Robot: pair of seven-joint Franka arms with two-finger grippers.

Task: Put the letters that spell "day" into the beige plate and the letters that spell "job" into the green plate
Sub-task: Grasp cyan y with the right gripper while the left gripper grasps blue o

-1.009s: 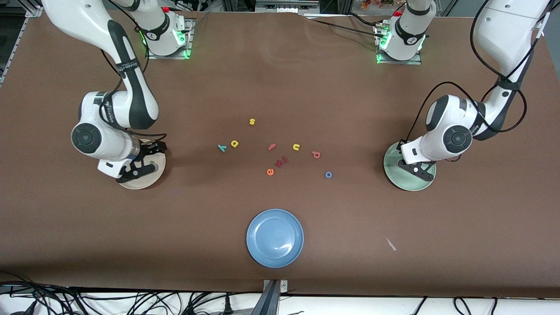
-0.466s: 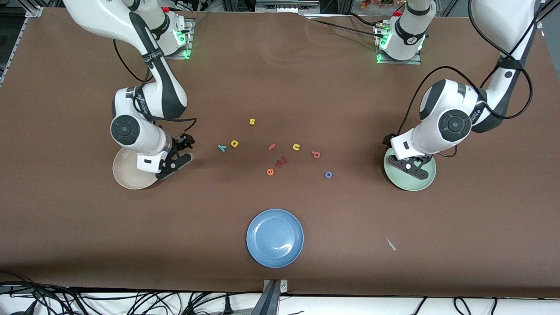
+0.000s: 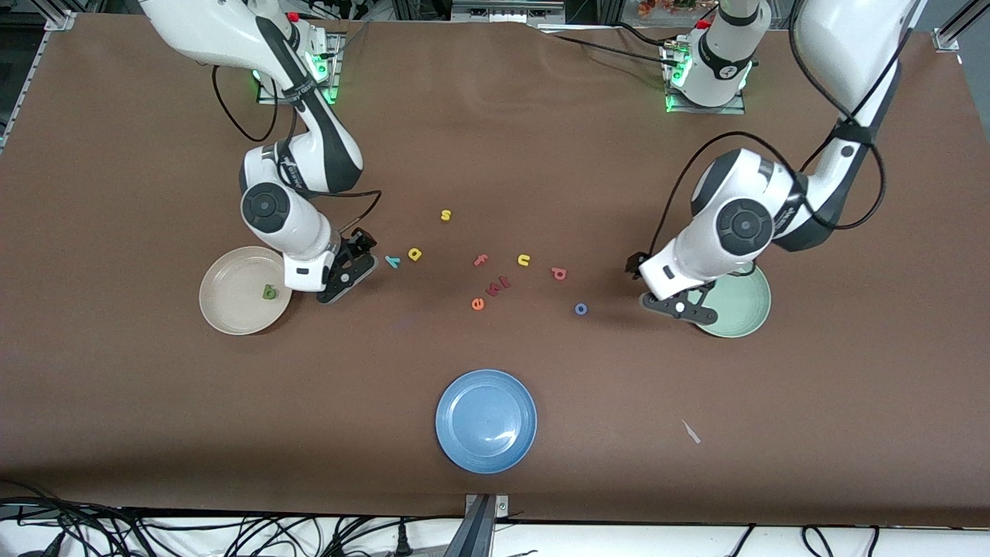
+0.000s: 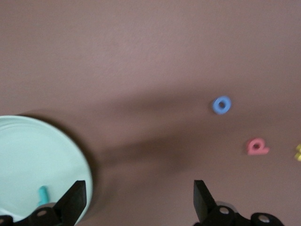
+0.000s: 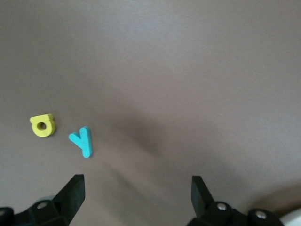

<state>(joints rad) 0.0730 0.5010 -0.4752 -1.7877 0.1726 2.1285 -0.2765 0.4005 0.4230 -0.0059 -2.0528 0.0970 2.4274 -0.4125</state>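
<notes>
The beige plate [image 3: 232, 309] holds the olive-green letter [image 3: 268, 292]. My right gripper [image 3: 356, 267] [image 5: 136, 197] hangs open and empty over bare table between that plate and the teal "y" [image 3: 392, 261] [image 5: 82, 141], with the yellow round-bowled letter [image 3: 415, 254] [image 5: 43, 125] beside it. The green plate [image 3: 739, 309] [image 4: 28, 150] holds the teal "j" [image 4: 43, 194]. My left gripper [image 3: 657, 288] [image 4: 138, 202] is open and empty over that plate's edge toward the blue "o" [image 3: 581, 309] [image 4: 221, 105]. The pinkish-red letter [image 3: 559, 273] [image 4: 257, 147] lies farther from the camera than the "o".
A blue plate [image 3: 486, 420] sits near the front edge. Loose among the letters lie a yellow "s" [image 3: 445, 215], a pink "f" [image 3: 480, 260], a yellow "u" [image 3: 524, 260], an orange-red "e" [image 3: 478, 304] and dark red pieces [image 3: 500, 285]. A small scrap [image 3: 691, 432] lies near the front.
Both arms swung from over their plates toward the middle of the table. The left gripper's fingers spread open. The olive-green letter now shows in the beige plate.
</notes>
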